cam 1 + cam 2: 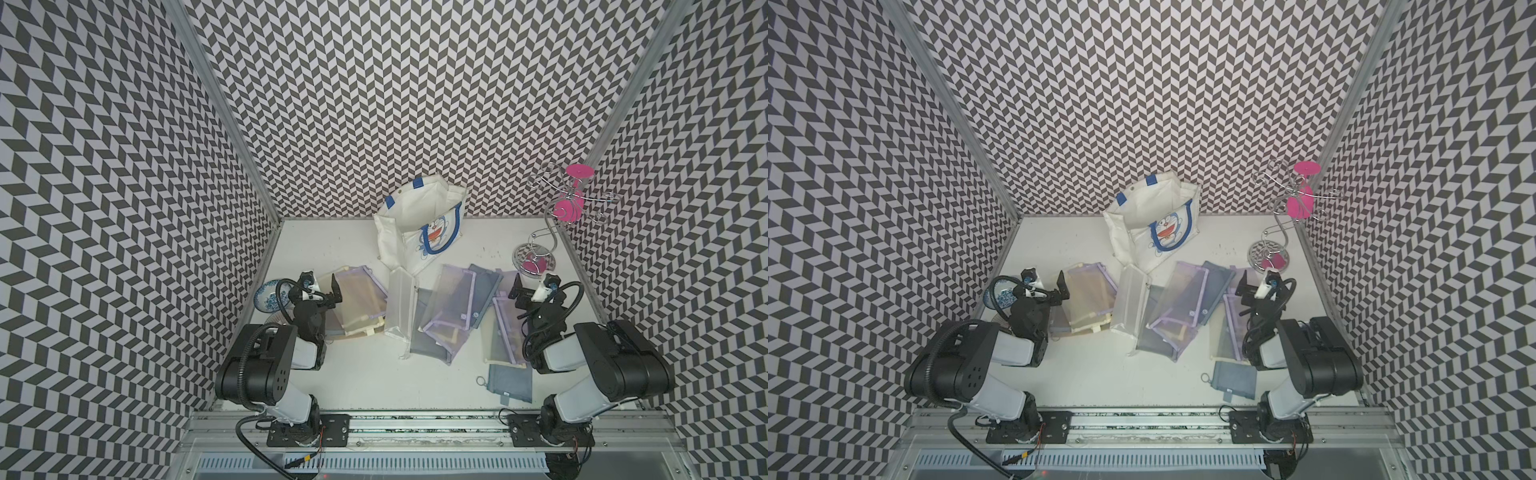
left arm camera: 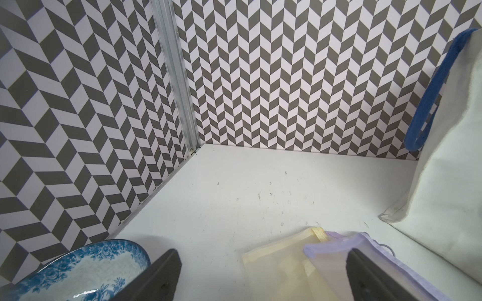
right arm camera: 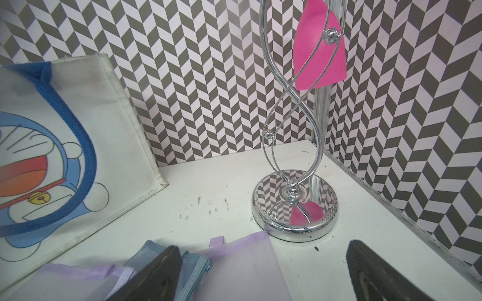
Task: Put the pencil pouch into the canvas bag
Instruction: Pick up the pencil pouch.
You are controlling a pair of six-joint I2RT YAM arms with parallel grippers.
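White table (image 1: 365,386): you see it in both top views, an arm at each front corner.

Canvas bag (image 1: 399,232) stands at back centre with its mouth open upward. It has blue handles, and the cat print faces the front and the right arm's side. It also shows in the right wrist view (image 3: 86,146).

Mesh pencil pouches (image 1: 453,295) lie flat and overlapping on the table in front of the bag, between the two arms. All of them are outside the bag.
- White translucent pouch (image 1: 401,307): far end right up against the bag's base.
- Cream pouch (image 1: 357,299): partly under a purple one, just beside the left gripper.
- Small grey pouch (image 1: 510,382): front right, with a metal ring, near the right arm's base.

Chrome stand (image 1: 536,258) is in the back right corner, upright, with pink pieces (image 1: 578,171) on it.

Blue-and-white bowl (image 1: 266,295) sits at the left wall, beside the left arm.

Left gripper (image 2: 262,251): jaws spread wide, nothing between them, over the edge of the cream and purple pouches.

Right gripper (image 3: 262,246): jaws also spread wide and empty, over the right end of the pile, near the stand's base.
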